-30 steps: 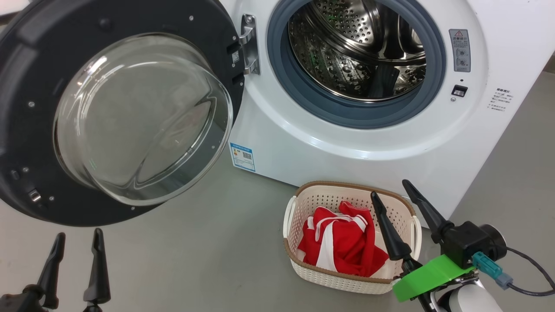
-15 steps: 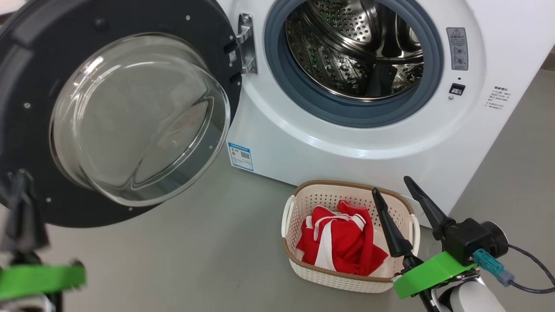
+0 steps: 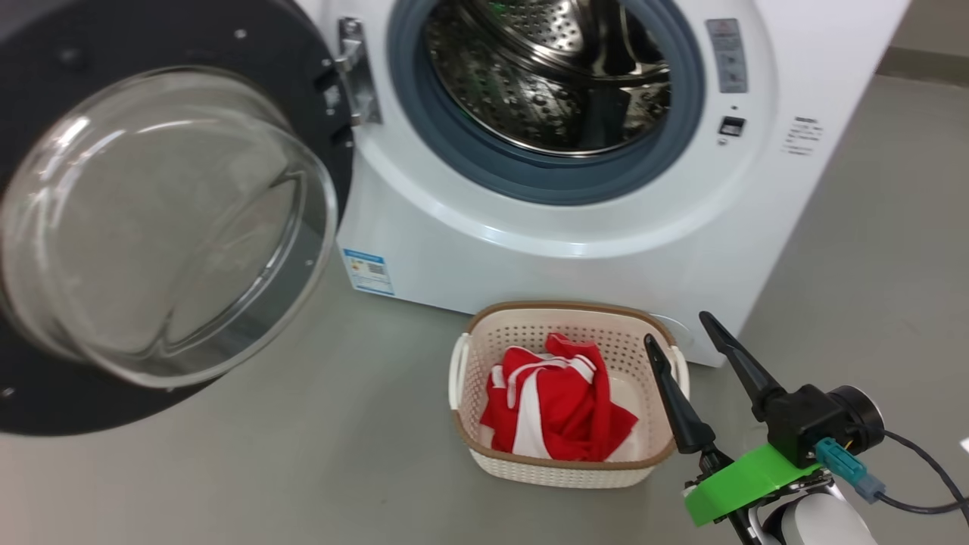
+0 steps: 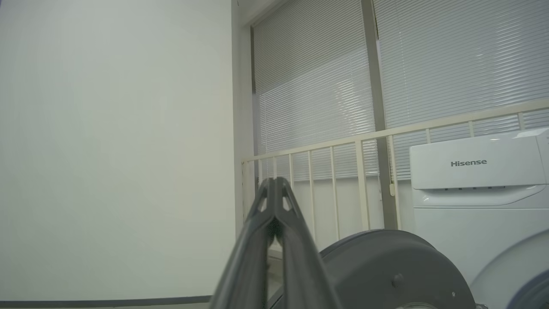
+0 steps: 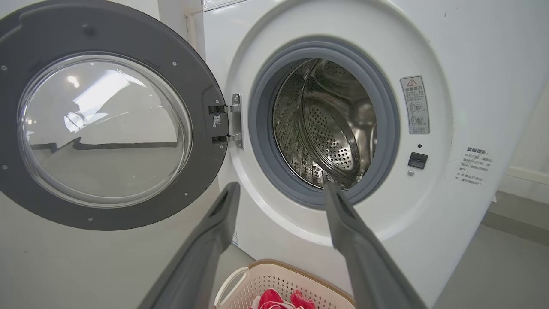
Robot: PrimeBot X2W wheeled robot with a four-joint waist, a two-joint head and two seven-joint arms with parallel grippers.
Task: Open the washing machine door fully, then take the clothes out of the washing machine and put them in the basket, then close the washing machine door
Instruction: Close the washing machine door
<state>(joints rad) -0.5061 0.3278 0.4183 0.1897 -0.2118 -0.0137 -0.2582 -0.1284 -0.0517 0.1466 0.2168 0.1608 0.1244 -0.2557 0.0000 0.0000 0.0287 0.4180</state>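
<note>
Door at frame left is hanging open, rigid, probably best pushed at its rim; right gripper is gaping wide, left gripper pinched shut, empty.

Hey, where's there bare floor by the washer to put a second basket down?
Bare floor lies between the open door and the basket, and more right of the washing machine. Crowded at the basket: clothes lie in it, and the right gripper hangs open by its right rim.
</note>
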